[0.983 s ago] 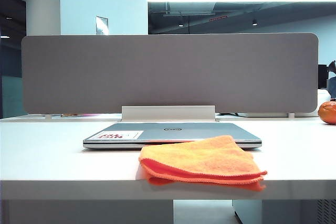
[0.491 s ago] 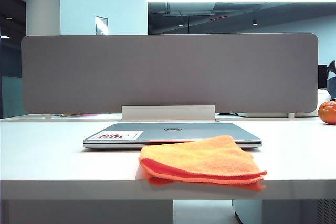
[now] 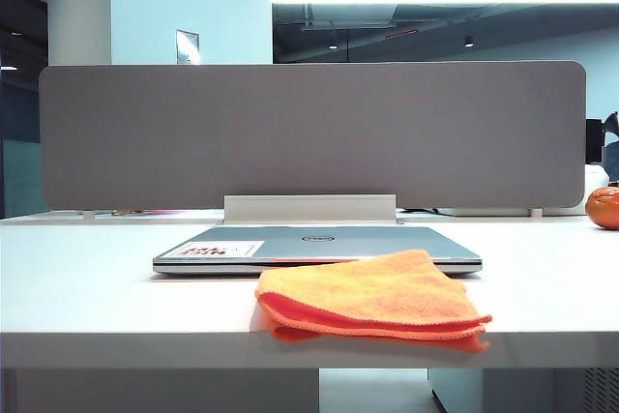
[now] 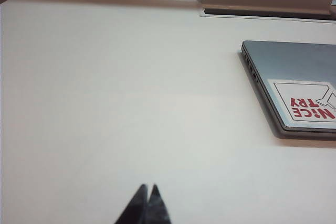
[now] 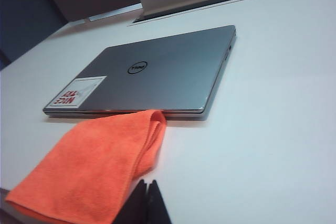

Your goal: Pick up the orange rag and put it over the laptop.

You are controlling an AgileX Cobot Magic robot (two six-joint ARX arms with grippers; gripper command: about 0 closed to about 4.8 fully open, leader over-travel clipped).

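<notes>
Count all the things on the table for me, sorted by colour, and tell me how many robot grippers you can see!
Orange: 2, the orange rag and a round orange thing at the far right.
Silver-grey: 1, the laptop.
Black: 2, the left gripper and right gripper, both shut, hovering over the table.
Total: 5

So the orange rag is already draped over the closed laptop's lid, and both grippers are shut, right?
Not draped yet. The right wrist view shows the orange rag on the table, in front of the closed laptop. Left gripper and right gripper are shut.
</notes>
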